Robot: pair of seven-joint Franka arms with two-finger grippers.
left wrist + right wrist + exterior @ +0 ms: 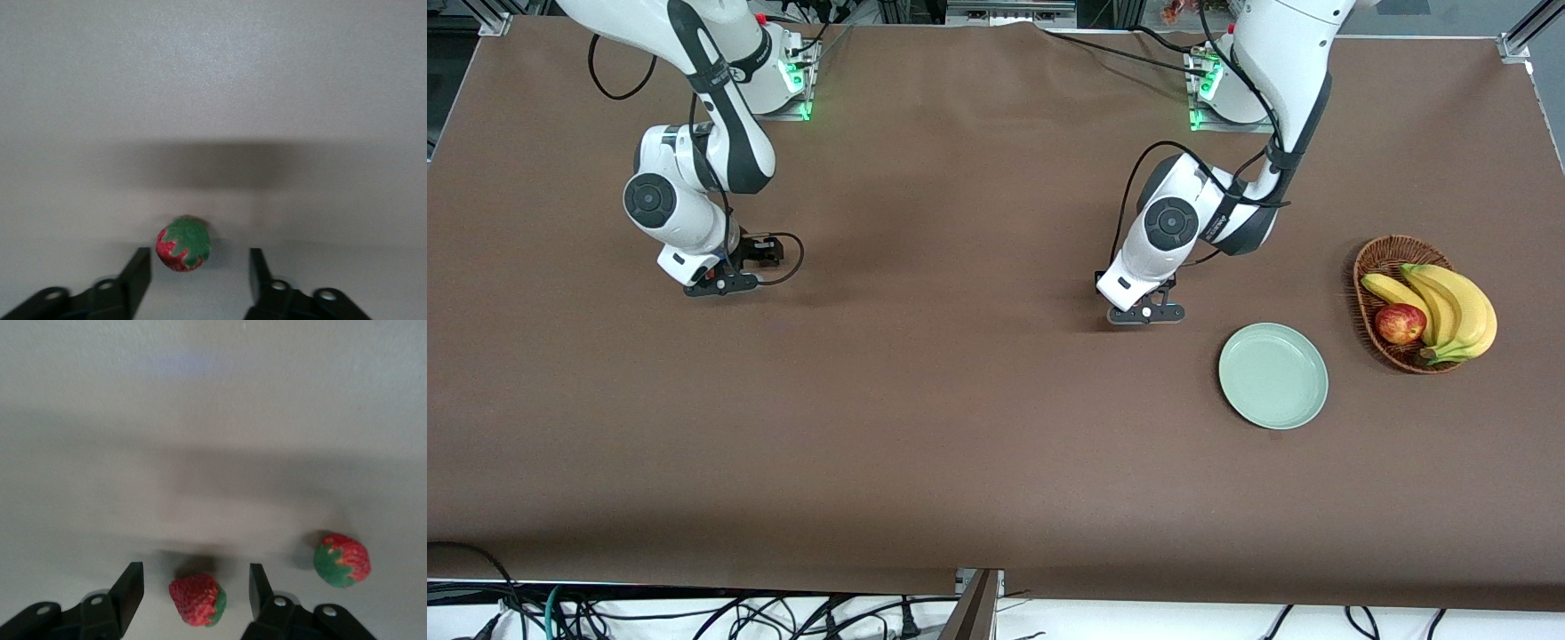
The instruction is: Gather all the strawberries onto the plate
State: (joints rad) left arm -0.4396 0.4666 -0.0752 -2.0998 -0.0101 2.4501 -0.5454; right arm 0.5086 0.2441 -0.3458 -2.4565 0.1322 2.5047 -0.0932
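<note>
Front view: both arms are bent low over the brown bench. The left pincer sits down at the cloth, with the plate lying bare near it, nearer the camera and toward the left arm's end. The wicker basket with bananas and an apple is past the plate. The right pincer is low at the right arm's end, well apart from the plate. No berries show here; the wrists hide them.

Left wrist view: one strawberry lies on the bench between the left pincer's fingers, cap up, closer to one finger, gaps on both sides. Pincer released, not touching fruit.

Right wrist view: a second strawberry lies on its side between the right pincer's fingers, unclenched, gaps both sides. A third strawberry rests just outside the fingers.

Step, as I judge it: both pincers placed for a first pick, nothing collected. Next calls for closing squarely on each small berry without nudging it, then lifting and carrying to the plate.
</note>
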